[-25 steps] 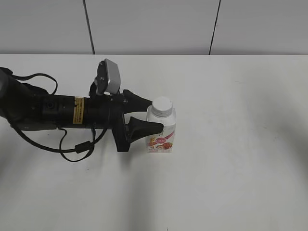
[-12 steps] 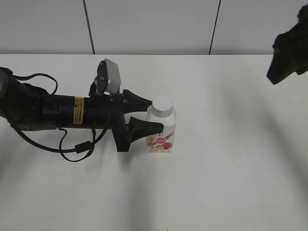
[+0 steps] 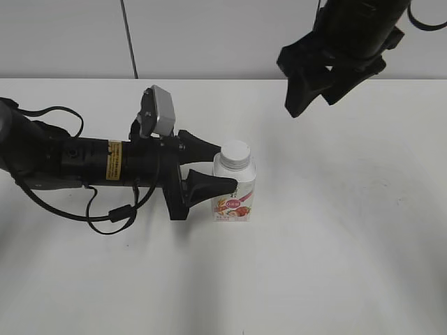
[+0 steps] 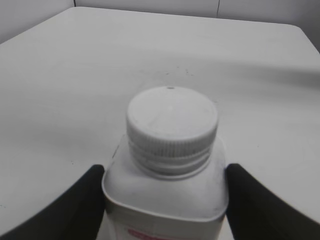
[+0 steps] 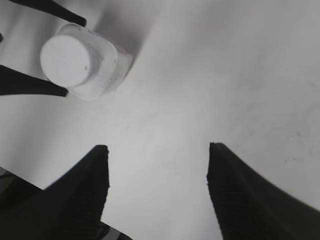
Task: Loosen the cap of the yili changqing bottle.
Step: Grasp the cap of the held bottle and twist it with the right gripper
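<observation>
On the table (image 3: 335, 230), left jaws clamp the bottle (image 3: 235, 190) — right jaws gape wide, empty, above.

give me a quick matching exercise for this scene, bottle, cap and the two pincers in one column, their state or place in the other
Column 1
1. cap
2. yili changqing bottle
3. left pincer
4. right pincer

Column 2
a. open, up in the air, away from the bottle
b. upright on the table, body held on both sides
c. seated on the bottle's neck, nothing touching it
d. shut on the bottle's body

Pairs: 1-c, 2-b, 3-d, 4-a
</observation>
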